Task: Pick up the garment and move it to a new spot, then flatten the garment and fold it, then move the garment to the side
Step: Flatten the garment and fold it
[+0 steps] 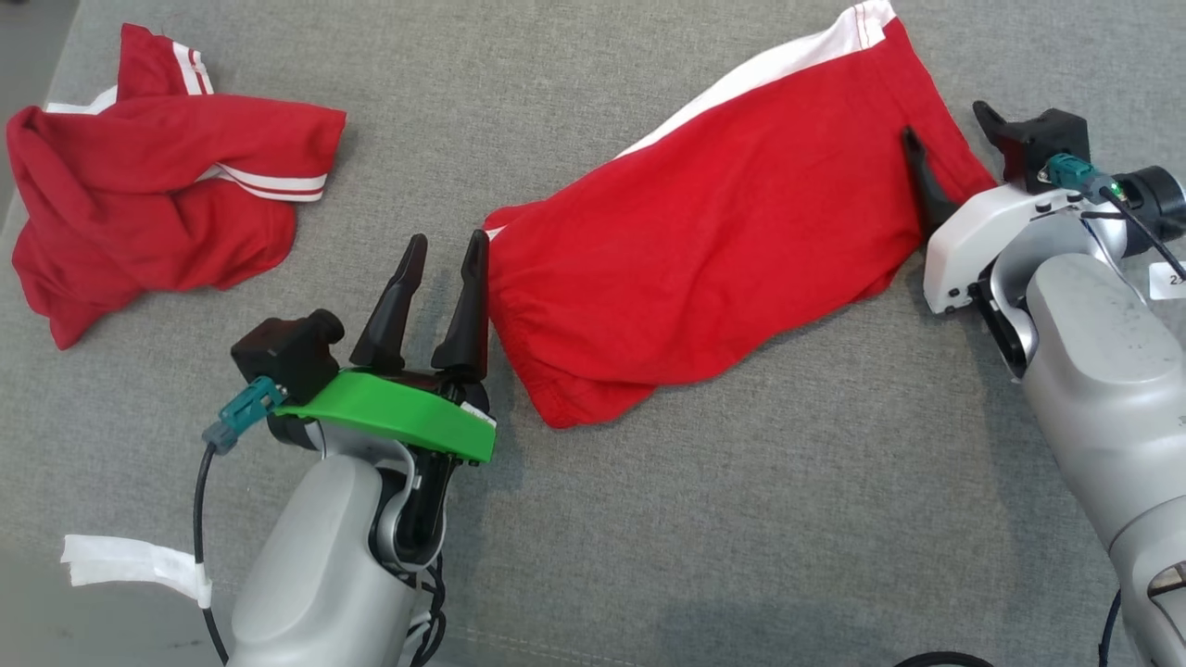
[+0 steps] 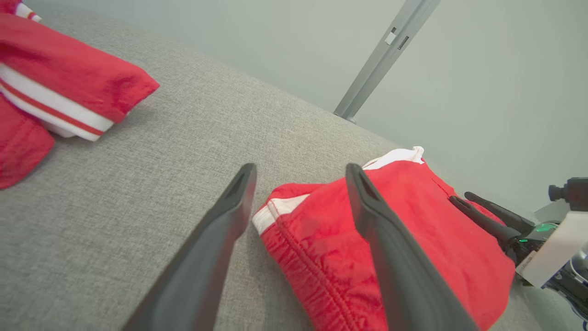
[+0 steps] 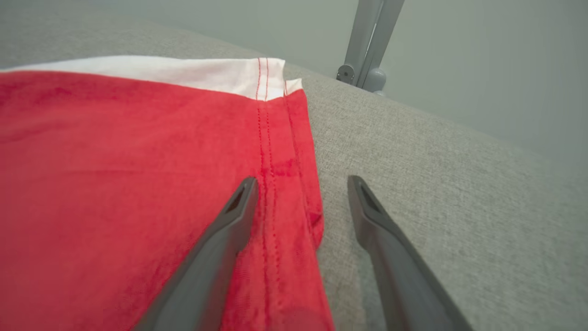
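The garment (image 1: pixel 704 241), red shorts with a white side stripe, lies doubled over on the grey cushion, running diagonally from lower left to upper right. My left gripper (image 1: pixel 449 237) stands open at the elastic waistband end; in the left wrist view its fingers (image 2: pixel 301 168) straddle the corner of the garment (image 2: pixel 413 220) with nothing gripped. At the opposite hem my right gripper (image 1: pixel 945 120) is open too. The right wrist view has one of its fingers (image 3: pixel 302 179) over the stitched hem of the garment (image 3: pixel 115 161) and the other over bare cushion.
A second red garment (image 1: pixel 157 195) with white stripes lies crumpled at the far left. A grey metal post (image 3: pixel 367 41) rises beyond the cushion's far edge. White tape (image 1: pixel 130 560) wraps the left arm's cable. Bare grey cushion (image 1: pixel 741 519) lies in front of the shorts.
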Available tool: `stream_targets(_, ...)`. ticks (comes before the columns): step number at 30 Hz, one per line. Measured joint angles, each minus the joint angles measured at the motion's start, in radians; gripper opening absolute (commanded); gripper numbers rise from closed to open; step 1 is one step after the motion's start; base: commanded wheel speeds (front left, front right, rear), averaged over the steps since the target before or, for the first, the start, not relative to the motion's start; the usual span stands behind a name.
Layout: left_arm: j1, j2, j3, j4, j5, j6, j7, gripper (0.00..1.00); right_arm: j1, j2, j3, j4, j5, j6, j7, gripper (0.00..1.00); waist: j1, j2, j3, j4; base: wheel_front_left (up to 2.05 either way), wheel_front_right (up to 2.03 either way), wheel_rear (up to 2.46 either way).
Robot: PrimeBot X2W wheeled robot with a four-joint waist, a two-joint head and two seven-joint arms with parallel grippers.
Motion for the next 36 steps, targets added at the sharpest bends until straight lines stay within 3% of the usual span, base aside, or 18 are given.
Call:
stream_targets(8,0.022,0.0,0.005,0.009,0.017,0.0,0.0,1.0,-0.026,0.025,0.012,0.11,0.065,0.0,-0.001,1.0,-0.0001,0.0,-0.009,0.015,0.0,0.0,0.0)
stream_targets(9,0.024,0.0,0.006,0.011,0.02,0.0,0.0,1.0,-0.029,0.028,0.014,0.123,0.078,-0.001,0.001,0.89,-0.0001,0.0,-0.011,0.017,0.0,0.0,0.0)
stream_targets(11,0.027,0.0,0.007,0.013,0.023,0.0,0.0,1.0,-0.034,0.034,0.026,0.14,0.095,-0.001,0.001,0.0,-0.0001,0.0,-0.017,0.02,0.0,0.0,0.0)
stream_targets(17,0.051,0.001,0.026,0.031,0.053,0.0,0.0,1.0,-0.014,0.054,0.037,0.156,0.16,0.0,0.001,0.0,0.0,0.0,-0.048,0.014,0.0,0.0,0.0)
stream_targets(23,0.107,0.0,0.057,0.058,0.086,0.0,0.0,1.0,0.142,0.056,-0.078,0.06,0.268,0.0,0.0,0.0,0.0,0.0,-0.125,-0.028,0.0,0.0,0.0)
stream_targets(36,0.216,0.0,0.111,0.084,0.136,0.0,0.0,1.0,0.418,0.063,-0.264,-0.054,0.256,0.0,0.0,0.0,-0.0001,0.0,-0.264,-0.139,0.0,0.0,0.0)
